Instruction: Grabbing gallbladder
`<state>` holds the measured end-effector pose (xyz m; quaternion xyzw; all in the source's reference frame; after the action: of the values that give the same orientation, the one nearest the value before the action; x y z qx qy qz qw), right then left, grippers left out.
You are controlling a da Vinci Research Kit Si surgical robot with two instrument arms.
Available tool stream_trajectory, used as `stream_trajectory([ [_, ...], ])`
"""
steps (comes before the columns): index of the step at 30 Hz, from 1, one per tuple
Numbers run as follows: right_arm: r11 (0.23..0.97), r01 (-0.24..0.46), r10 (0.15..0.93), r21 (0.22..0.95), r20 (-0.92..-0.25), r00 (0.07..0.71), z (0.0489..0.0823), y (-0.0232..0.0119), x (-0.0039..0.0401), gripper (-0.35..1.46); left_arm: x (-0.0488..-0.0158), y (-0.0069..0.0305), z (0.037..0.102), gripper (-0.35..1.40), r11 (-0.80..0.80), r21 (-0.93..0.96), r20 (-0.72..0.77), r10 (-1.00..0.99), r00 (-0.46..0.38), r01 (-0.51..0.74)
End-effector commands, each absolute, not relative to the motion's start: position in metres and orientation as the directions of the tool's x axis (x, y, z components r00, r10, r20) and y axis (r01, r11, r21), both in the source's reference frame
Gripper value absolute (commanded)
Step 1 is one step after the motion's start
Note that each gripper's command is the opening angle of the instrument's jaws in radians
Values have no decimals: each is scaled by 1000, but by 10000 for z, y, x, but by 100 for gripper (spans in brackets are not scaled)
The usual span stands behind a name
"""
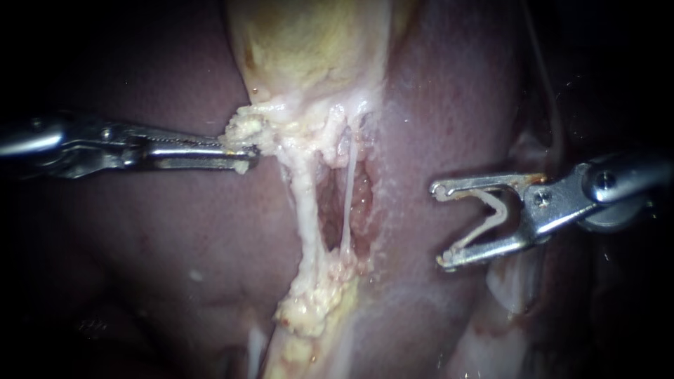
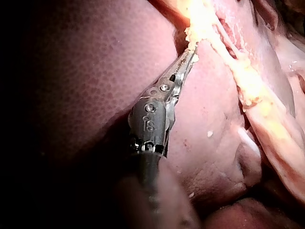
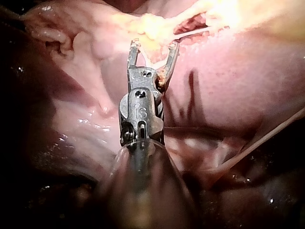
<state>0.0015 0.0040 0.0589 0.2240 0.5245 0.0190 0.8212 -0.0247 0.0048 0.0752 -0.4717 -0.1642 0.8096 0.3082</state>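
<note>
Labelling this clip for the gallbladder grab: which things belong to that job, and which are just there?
In the job: gallbladder; left instrument, shut on pale tissue at the gallbladder's lower edge.
Just there: right instrument, open, holding a pale V-shaped clip; liver; pale strands below the gallbladder.

text: none readable | labels, brands, numbers, signs: none readable in any view

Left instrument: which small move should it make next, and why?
Probably a gentle pull toward its own side: the left instrument has its jaws shut on the gallbladder at its pale lower edge, while the right instrument hangs open, clear of the tubes.
</note>
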Motion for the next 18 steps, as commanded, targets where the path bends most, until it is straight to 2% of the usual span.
stream_trajectory([
  [1, 899, 204, 266, 388, -853, 449, 589, 40, 15, 49, -247, 48, 752, -35, -757, -556, -664, 653, -365, -343],
  [2, 899, 204, 266, 388, -853, 449, 589, 40, 15, 49, -245, 47, 751, -35, -753, -559, -660, 657, -363, -347],
  [3, 899, 204, 266, 388, -853, 449, 589, 40, 15, 49, -243, 46, 750, -20, -761, -548, -667, 648, -367, -347],
  [4, 899, 204, 266, 388, -853, 449, 589, 40, 15, 49, -240, 44, 748, 7, -773, -532, -677, 634, -374, -346],
  [7, 899, 204, 266, 388, -853, 449, 590, 41, 15, 49, -232, 40, 741, 39, -780, -522, -683, 625, -379, -346],
  [11, 899, 204, 266, 388, -853, 449, 590, 41, 15, 49, -227, 43, 728, 73, -799, -479, -698, 598, -395, -364],
  [14, 899, 204, 266, 388, -853, 449, 590, 41, 15, 49, -231, 50, 720, 84, -805, -458, -704, 587, -400, -376],
  [18, 899, 204, 266, 388, -853, 449, 590, 41, 15, 49, -241, 61, 712, 88, -810, -447, -720, 577, -386, -379],
])
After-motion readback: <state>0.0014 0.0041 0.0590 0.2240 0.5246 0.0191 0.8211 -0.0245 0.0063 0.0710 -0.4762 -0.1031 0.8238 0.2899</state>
